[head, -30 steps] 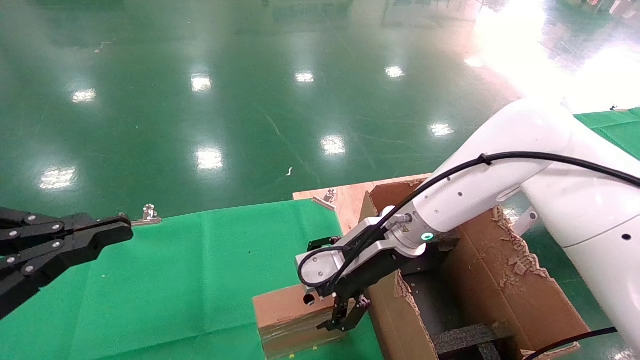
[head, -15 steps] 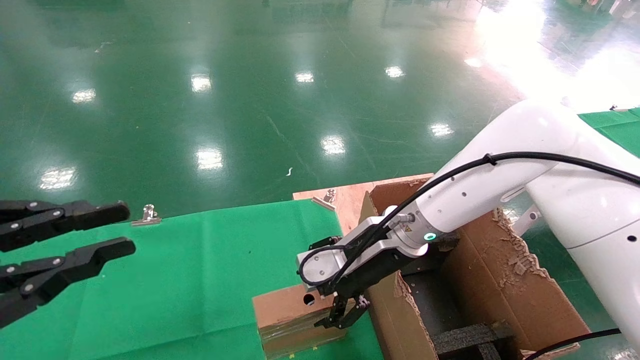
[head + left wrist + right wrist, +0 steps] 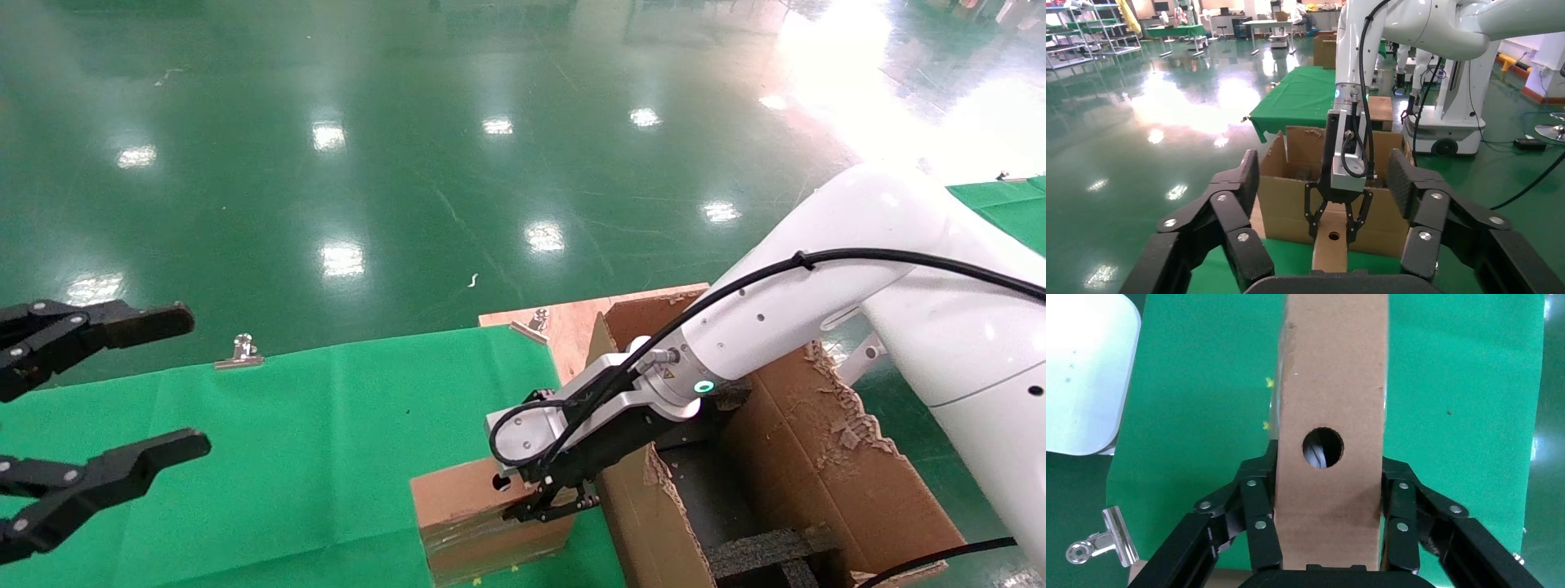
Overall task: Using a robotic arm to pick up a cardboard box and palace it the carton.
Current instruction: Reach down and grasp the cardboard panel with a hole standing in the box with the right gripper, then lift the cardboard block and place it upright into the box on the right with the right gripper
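The small cardboard box with a round hole stands on edge on the green cloth, right beside the carton. My right gripper, on the white arm with the green light ring, is closing on the box's end next to the hole. In the right wrist view the fingers are at both sides of the box. My left gripper hangs open and empty at the far left. The left wrist view shows the box and the carton behind it.
Black foam dividers lie inside the carton. The green cloth covers the table, held by metal clips at its far edge. A bare wooden board shows behind the carton. Glossy green floor lies beyond.
My left gripper has opened wide from shut. My right gripper is closing its fingers on the box's end, and the box has shifted slightly.
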You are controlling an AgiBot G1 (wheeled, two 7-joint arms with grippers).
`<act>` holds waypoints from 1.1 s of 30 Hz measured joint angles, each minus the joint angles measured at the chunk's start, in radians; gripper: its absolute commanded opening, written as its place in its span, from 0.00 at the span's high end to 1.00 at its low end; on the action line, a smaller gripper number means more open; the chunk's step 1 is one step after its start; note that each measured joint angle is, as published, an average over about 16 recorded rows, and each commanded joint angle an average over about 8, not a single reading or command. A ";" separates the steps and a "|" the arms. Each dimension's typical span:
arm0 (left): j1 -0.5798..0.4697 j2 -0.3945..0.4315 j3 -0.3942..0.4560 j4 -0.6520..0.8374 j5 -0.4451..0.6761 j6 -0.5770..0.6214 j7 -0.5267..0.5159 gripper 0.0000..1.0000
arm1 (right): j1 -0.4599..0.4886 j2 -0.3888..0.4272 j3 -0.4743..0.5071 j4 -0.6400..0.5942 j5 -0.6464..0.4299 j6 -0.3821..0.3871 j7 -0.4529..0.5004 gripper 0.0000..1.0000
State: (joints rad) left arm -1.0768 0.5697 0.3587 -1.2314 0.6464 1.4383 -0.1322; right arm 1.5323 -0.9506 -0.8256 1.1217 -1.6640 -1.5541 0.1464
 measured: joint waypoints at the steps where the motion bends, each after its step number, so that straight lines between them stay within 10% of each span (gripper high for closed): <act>1: 0.000 0.000 0.000 0.000 0.000 0.000 0.000 0.00 | 0.001 0.001 0.001 -0.001 0.002 0.000 0.001 1.00; 33: 0.000 0.000 0.000 0.000 0.000 0.000 0.000 0.00 | 0.436 0.152 -0.099 -0.233 0.256 -0.033 -0.073 1.00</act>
State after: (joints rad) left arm -1.0768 0.5698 0.3587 -1.2314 0.6464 1.4383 -0.1321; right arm 1.9682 -0.7988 -0.9247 0.8885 -1.4084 -1.5872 0.0732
